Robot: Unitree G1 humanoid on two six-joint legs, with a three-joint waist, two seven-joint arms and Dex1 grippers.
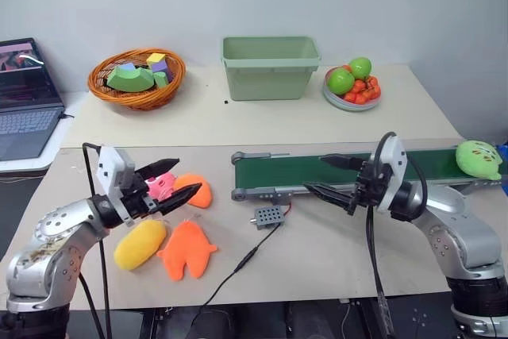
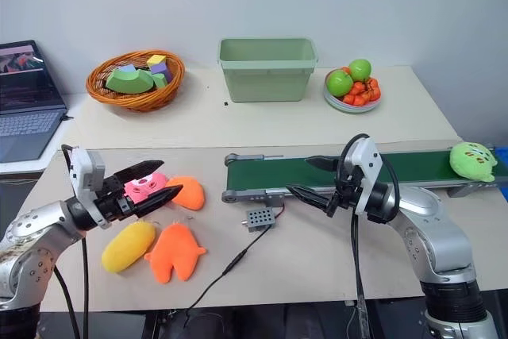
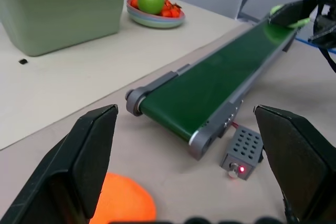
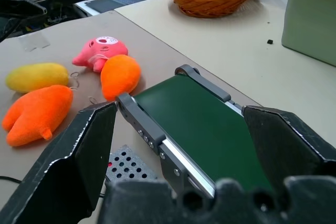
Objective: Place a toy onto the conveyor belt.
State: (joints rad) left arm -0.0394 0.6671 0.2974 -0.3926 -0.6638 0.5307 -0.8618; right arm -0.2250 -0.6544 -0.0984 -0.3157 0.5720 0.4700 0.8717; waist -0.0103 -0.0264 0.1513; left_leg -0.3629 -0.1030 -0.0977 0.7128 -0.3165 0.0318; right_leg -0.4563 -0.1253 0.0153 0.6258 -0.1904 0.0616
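Both spread wide and empty, left gripper (image 1: 173, 186) beside the pink plush (image 1: 161, 186), right gripper (image 1: 332, 176) over the conveyor belt (image 1: 317, 170), lime-green toy (image 1: 479, 159) already far beyond it at the belt's end: risks rolling off there.

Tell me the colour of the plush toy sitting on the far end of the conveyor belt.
Lime green, with darker green markings. The toy on the conveyor belt shows best in the left eye view.
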